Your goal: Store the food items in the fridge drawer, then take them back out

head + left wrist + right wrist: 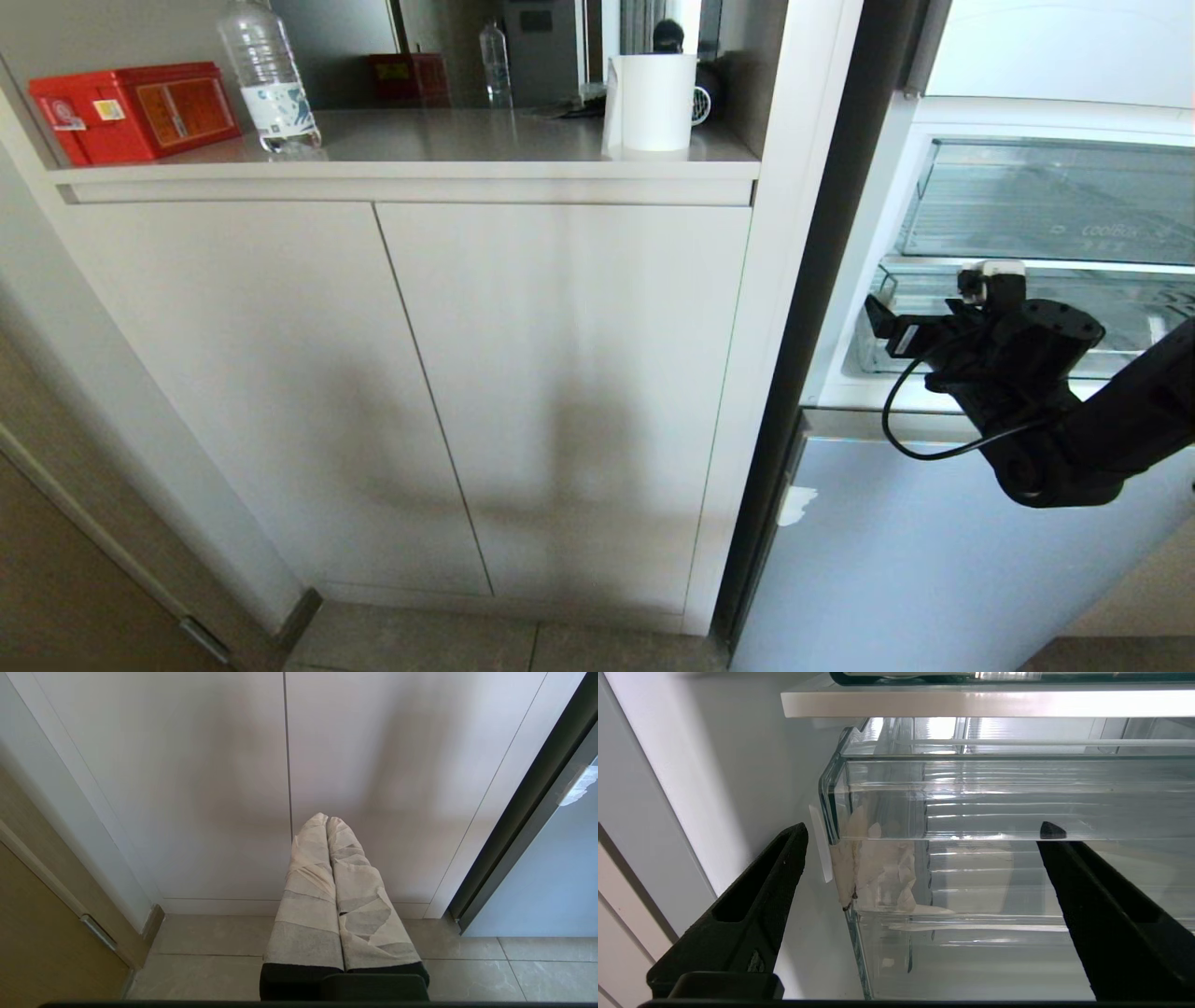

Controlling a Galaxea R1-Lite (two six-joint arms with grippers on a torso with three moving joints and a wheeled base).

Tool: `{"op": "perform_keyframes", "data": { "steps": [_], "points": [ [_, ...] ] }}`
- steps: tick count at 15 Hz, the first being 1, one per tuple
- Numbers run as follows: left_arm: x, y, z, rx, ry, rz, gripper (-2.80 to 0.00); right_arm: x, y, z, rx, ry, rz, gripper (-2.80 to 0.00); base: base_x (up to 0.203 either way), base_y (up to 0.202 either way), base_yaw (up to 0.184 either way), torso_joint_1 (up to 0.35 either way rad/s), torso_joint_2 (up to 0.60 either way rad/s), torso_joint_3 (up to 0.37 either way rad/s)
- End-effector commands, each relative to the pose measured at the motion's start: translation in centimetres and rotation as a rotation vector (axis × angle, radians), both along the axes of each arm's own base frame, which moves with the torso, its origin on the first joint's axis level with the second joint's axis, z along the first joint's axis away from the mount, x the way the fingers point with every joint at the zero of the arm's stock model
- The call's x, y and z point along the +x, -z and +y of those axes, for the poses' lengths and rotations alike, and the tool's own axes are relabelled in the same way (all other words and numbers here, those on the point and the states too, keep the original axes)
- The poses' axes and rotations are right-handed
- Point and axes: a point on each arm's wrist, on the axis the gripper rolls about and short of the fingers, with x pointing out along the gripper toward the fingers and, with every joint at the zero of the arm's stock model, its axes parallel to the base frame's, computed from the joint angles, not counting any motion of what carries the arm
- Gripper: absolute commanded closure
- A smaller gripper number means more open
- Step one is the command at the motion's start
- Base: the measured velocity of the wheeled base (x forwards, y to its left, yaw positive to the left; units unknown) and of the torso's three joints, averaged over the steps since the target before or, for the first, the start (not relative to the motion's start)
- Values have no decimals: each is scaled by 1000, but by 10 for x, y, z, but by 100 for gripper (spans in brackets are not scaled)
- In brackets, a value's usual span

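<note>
The fridge drawer (1134, 313) is the lower clear one in the open fridge at the right, with a ribbed floor (994, 812) and a stepped front lip. My right gripper (910, 327) is level with its front at the left corner. In the right wrist view this gripper (925, 830) is open wide with nothing between its black fingers (784, 868). One finger is outside the drawer's corner and the other is in front of its wall. My left gripper (327, 820) is shut, its taped fingers low before the cabinet doors. The food items are out of view.
A clear drawer with lettering (1074, 201) sits above. Crumpled pale tape (864, 868) clings to the lower drawer's corner. The counter (467, 140) holds a red box (131, 112), a water bottle (269, 79) and a white roll (652, 103). A blue-grey lower fridge door (934, 560) is shut.
</note>
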Motion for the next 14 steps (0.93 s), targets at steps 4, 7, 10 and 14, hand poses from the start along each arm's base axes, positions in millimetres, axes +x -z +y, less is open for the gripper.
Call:
{"op": "perform_keyframes", "data": {
  "steps": [4,7,10,14],
  "points": [
    [0,0,0,1,0,1,0,2,3,1,6,-7,-4,0,0,0,0,0,0,0],
    [0,0,0,1,-1,1,0,4,1,6,16,-14,-15,0,0,0,0,0,0,0],
    [0,0,0,1,0,1,0,3,1,16,19,-39,-14,0,0,0,0,0,0,0],
    [0,0,0,-1,-1,2,0,0,1,25,22,-50,-5,0,0,0,0,0,0,0]
  ]
}}
